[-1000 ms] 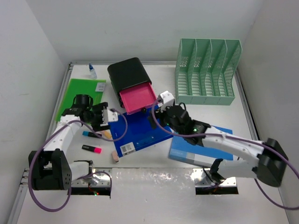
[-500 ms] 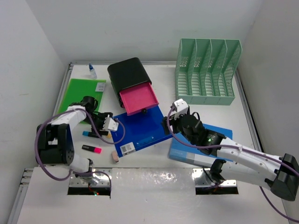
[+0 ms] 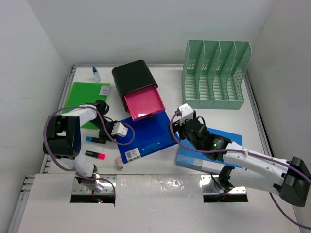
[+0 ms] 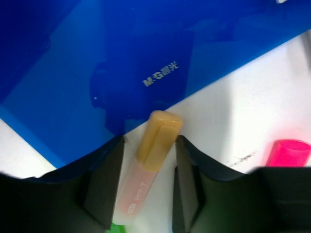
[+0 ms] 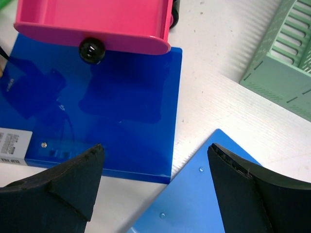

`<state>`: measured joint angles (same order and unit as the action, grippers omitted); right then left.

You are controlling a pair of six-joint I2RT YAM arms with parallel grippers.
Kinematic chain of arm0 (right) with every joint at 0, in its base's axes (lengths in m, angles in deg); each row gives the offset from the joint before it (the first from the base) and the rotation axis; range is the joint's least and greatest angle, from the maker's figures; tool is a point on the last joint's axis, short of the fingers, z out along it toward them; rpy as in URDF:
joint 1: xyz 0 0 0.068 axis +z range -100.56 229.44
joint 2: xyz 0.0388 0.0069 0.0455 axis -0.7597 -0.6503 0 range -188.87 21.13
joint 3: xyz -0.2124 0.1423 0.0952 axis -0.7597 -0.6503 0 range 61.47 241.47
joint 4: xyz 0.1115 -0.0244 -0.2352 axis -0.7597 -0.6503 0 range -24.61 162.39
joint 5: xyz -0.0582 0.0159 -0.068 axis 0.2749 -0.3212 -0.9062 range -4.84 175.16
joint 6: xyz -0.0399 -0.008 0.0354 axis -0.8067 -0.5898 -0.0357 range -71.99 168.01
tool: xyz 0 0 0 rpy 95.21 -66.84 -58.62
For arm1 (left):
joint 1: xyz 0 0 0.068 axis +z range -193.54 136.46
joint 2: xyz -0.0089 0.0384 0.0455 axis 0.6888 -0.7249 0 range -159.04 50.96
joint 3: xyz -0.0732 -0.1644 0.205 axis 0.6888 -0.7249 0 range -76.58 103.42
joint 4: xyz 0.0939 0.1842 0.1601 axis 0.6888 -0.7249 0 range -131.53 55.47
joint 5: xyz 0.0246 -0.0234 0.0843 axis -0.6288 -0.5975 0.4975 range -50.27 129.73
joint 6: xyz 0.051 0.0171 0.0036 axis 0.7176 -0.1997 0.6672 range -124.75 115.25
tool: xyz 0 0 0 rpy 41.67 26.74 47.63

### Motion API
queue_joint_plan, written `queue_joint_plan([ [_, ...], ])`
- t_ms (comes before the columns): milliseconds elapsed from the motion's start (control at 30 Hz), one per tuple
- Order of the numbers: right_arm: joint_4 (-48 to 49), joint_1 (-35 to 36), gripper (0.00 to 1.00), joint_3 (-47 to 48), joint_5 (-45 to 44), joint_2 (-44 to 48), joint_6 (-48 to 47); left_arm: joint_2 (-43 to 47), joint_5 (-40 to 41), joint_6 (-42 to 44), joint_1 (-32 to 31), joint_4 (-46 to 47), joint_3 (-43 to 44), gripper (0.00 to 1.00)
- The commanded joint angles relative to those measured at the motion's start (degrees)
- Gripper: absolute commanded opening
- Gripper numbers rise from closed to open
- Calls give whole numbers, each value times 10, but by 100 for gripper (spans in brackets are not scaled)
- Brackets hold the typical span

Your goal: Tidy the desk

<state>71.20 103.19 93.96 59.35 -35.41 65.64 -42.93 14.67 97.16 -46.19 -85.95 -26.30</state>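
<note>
The white desk (image 3: 243,121) holds scattered stationery. My left gripper (image 3: 118,130) is low at the left edge of the dark blue folder (image 3: 146,136). In the left wrist view its jaws (image 4: 148,141) are open and straddle an orange-capped highlighter (image 4: 154,143) lying on the desk, with a gap on the right side. My right gripper (image 3: 184,115) hovers wide open and empty (image 5: 155,149) over the dark blue folder's corner (image 5: 121,111) and the light blue folder (image 5: 209,194), just in front of the open pink drawer (image 5: 97,19).
The black drawer box (image 3: 132,77) stands at the back. The green file rack (image 3: 216,75) is back right. A green folder (image 3: 85,97), a small bottle (image 3: 96,74), a blue highlighter (image 3: 96,140), a pink highlighter (image 3: 95,155) and an eraser (image 3: 119,162) lie at left.
My left gripper has swung down and right to the folder's left edge, over the orange-capped highlighter. My right gripper has drawn back to the right, away from the pink drawer.
</note>
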Motion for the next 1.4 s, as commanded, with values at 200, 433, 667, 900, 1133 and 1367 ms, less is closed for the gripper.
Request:
queue_joint_plan([
  [200,2,1,85,21,-19,-1,-4,28,-19,0,-7,38,-24,31],
  [433,5,1,85,23,-17,-10,1,78,-96,-35,-8,39,10,11],
  [667,-4,1,85,21,-15,2,8,114,-121,-84,-8,-13,63,0],
  [900,-5,1,85,7,-30,27,9,175,-221,-294,-8,-33,202,0],
  [1133,-2,1,84,6,-36,23,14,197,-93,-786,-141,271,241,0],
  [1367,-3,1,84,1,-25,34,26,121,52,-764,-205,360,230,0],
])
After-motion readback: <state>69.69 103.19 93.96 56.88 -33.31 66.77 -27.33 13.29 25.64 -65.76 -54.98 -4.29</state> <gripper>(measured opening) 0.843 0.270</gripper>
